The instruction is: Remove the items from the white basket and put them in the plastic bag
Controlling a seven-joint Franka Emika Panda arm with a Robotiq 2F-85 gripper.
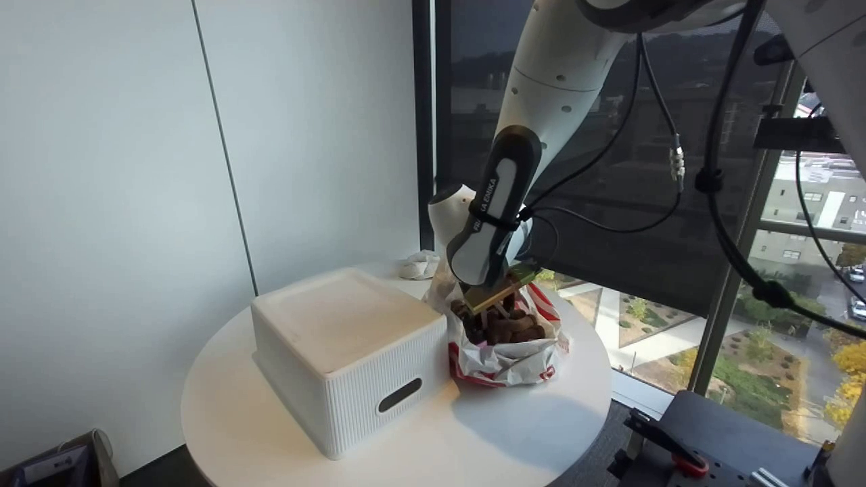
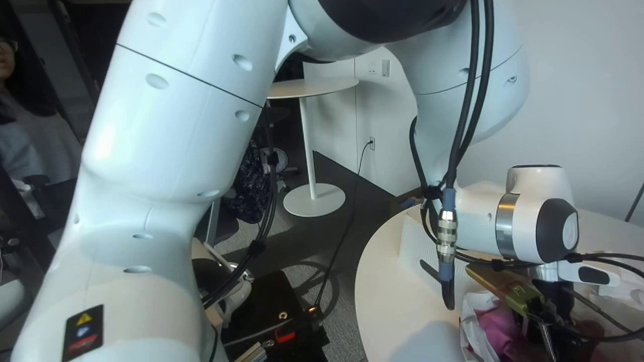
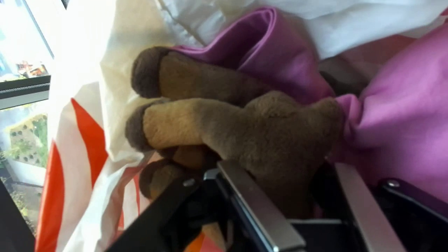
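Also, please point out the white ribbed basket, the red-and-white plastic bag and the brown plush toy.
White ribbed basket [image 1: 358, 399], in an exterior view: slotted wall.
Red-and-white plastic bag [image 1: 504, 364], in an exterior view: crumpled front.
Brown plush toy [image 3: 273, 136], in the wrist view: dark middle.

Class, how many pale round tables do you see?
2: the near pale round table, under the white ribbed plastic basket, and a pale round pedestal table in an exterior view's background. Others may be hidden.

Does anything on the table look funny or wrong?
Yes! In an exterior view, the white basket looks upside down: its flat, closed side faces up, and its handle hole sits low, near the table.
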